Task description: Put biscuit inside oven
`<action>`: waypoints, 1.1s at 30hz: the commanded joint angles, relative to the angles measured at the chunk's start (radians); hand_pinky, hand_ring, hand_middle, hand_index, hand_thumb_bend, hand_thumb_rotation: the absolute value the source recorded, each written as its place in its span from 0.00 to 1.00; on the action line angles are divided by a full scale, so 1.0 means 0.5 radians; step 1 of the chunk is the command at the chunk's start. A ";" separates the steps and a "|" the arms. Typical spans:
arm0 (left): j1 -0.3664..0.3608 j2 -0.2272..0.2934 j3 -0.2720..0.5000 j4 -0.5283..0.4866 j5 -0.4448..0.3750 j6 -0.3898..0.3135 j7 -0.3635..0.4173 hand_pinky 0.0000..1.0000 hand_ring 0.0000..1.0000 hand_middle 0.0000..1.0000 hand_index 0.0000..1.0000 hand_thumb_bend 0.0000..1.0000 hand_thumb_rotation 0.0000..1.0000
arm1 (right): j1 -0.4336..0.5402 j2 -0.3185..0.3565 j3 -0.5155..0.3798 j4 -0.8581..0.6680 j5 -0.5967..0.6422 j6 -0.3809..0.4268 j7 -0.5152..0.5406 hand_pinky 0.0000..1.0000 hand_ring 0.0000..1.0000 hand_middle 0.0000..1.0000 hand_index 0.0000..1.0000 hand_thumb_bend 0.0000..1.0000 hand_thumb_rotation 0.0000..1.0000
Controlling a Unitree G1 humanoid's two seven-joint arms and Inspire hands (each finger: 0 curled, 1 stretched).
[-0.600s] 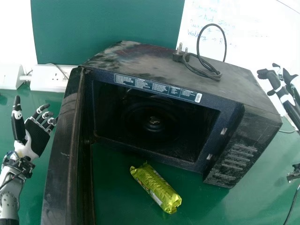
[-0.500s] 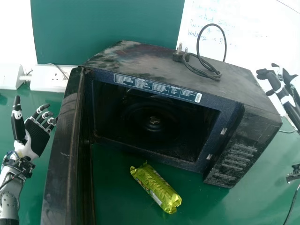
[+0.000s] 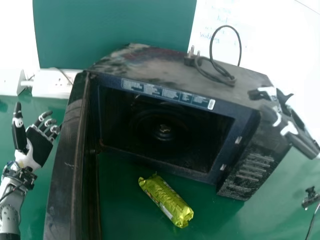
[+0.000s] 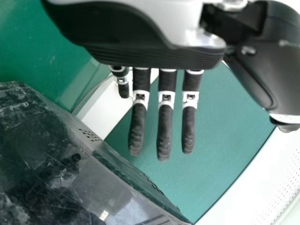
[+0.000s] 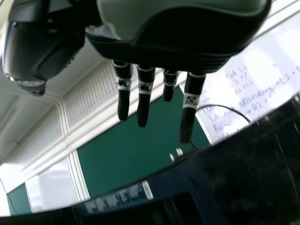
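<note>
The biscuit pack (image 3: 166, 200), in a yellow-green wrapper, lies on the green table in front of the black oven (image 3: 246, 165). The oven's door (image 3: 70, 160) stands wide open at the left, and its dark cavity holds a round base. My left hand (image 3: 39, 145) is left of the door, palm up and fingers relaxed; in the left wrist view the left hand (image 4: 164, 112) has its fingers extended beside the dark door. My right hand (image 3: 285, 117) is over the oven's right side, holding nothing; in the right wrist view the right hand (image 5: 144, 93) shows straight fingers above the oven.
A black power cable (image 3: 220, 77) with its plug lies looped on the oven's top. A white socket strip (image 3: 52, 83) is behind the door at the left. A small black device (image 3: 311, 198) with a cable at the right edge is part of my right arm.
My right hand has moved left and down, from beyond the oven's right edge to its right side. My left hand, the biscuit pack and the oven have kept still.
</note>
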 commanded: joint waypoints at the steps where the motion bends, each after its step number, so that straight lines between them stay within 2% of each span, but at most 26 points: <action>1: 0.001 -0.009 0.016 -0.009 0.013 -0.010 -0.005 0.24 0.33 0.40 0.49 0.52 0.08 | 0.027 -0.062 0.057 -0.024 0.058 -0.033 0.103 0.59 0.77 0.83 0.87 0.91 0.45; 4: 0.000 -0.007 0.018 -0.006 0.004 -0.007 -0.020 0.24 0.33 0.40 0.49 0.52 0.08 | 0.012 -0.083 0.086 -0.012 0.169 -0.033 0.209 0.54 0.74 0.80 0.88 0.98 0.52; 6: -0.001 -0.008 0.020 -0.007 0.003 -0.005 -0.016 0.24 0.33 0.40 0.49 0.52 0.08 | -0.021 -0.083 0.111 0.076 0.296 -0.118 0.327 0.51 0.75 0.81 0.90 0.95 0.53; 8: -0.002 -0.007 0.021 -0.005 0.002 -0.003 -0.017 0.24 0.33 0.40 0.49 0.52 0.08 | -0.036 -0.145 0.134 0.129 0.326 -0.163 0.419 0.52 0.74 0.82 0.91 0.92 0.55; 11: -0.003 -0.008 0.022 -0.005 0.004 -0.003 -0.009 0.24 0.33 0.40 0.49 0.52 0.08 | -0.068 -0.144 0.169 0.171 0.379 -0.223 0.467 0.51 0.71 0.81 0.91 0.91 0.62; 13: -0.003 -0.008 0.021 -0.003 0.008 -0.008 -0.011 0.24 0.33 0.40 0.49 0.52 0.08 | -0.063 -0.178 0.179 0.171 0.369 -0.208 0.486 0.53 0.72 0.81 0.91 0.92 0.61; 15: -0.005 -0.009 0.021 0.003 0.005 -0.010 -0.021 0.24 0.33 0.40 0.49 0.52 0.08 | -0.054 -0.221 0.183 0.159 0.320 -0.196 0.487 0.58 0.76 0.83 0.92 0.95 0.65; 17: -0.010 -0.007 0.018 0.016 0.011 -0.020 -0.036 0.24 0.33 0.41 0.49 0.52 0.08 | -0.056 -0.196 0.196 0.163 0.323 -0.210 0.472 0.60 0.76 0.84 0.91 0.97 0.64; 20: -0.019 -0.010 0.016 0.032 0.015 -0.026 -0.047 0.24 0.33 0.41 0.49 0.52 0.08 | -0.068 -0.190 0.233 0.182 0.344 -0.256 0.490 0.58 0.76 0.84 0.91 0.99 0.67; 24: -0.022 -0.027 0.007 0.016 0.022 -0.019 -0.022 0.24 0.33 0.41 0.49 0.52 0.08 | -0.050 -0.158 0.271 0.155 0.309 -0.252 0.437 0.54 0.74 0.83 0.90 0.99 0.62; 27: -0.023 -0.051 -0.004 0.000 0.036 -0.030 0.001 0.24 0.33 0.40 0.49 0.52 0.08 | -0.042 -0.087 0.322 0.169 0.153 -0.455 0.349 0.48 0.65 0.77 0.86 1.00 0.64; 29: -0.025 -0.066 -0.007 -0.007 0.034 -0.026 0.005 0.24 0.33 0.41 0.49 0.52 0.08 | -0.049 -0.059 0.357 0.196 0.114 -0.553 0.326 0.49 0.66 0.77 0.86 1.00 0.66; 31: -0.028 -0.079 -0.011 -0.008 0.034 -0.027 0.002 0.24 0.33 0.41 0.49 0.52 0.08 | -0.041 -0.041 0.374 0.199 0.121 -0.560 0.315 0.50 0.68 0.78 0.87 1.00 0.66; 33: -0.034 -0.089 -0.012 -0.002 0.028 -0.022 0.001 0.24 0.33 0.41 0.49 0.52 0.08 | -0.011 -0.032 0.372 0.168 0.145 -0.489 0.308 0.52 0.72 0.80 0.88 1.00 0.62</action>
